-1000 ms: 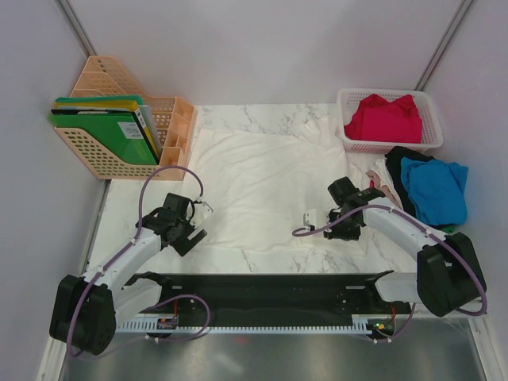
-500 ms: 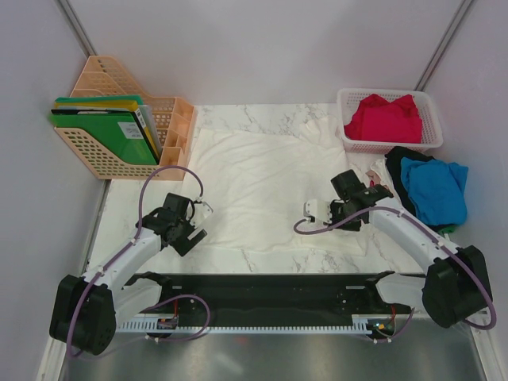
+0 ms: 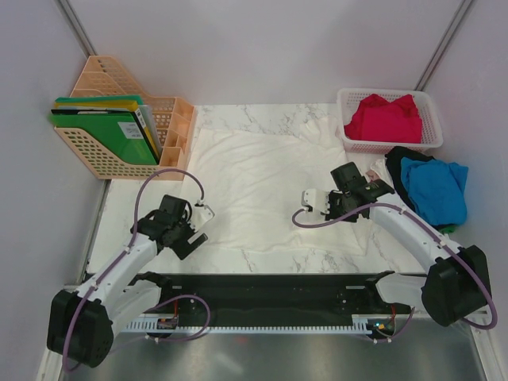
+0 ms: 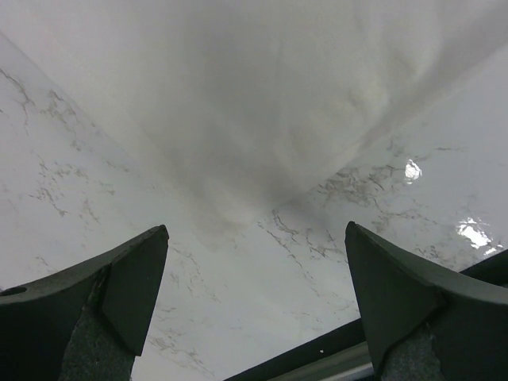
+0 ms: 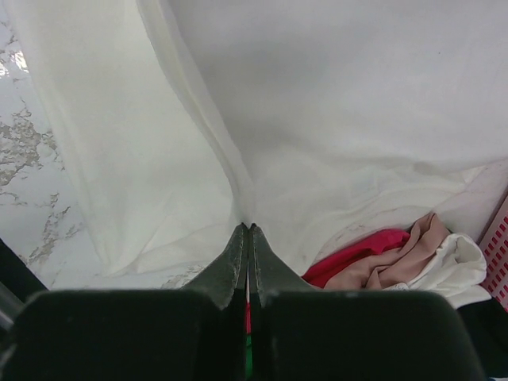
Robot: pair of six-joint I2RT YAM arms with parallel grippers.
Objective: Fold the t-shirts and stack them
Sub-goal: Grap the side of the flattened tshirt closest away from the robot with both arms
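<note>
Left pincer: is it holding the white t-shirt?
No, the left pincer stands wide open above the marble table, the white t-shirt lying ahead of it.

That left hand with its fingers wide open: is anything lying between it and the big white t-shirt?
Nothing visible. In the left wrist view, only the bare marble table lies between the open left hand and the near edge of the white t-shirt, which is spread out just ahead of it.
</note>
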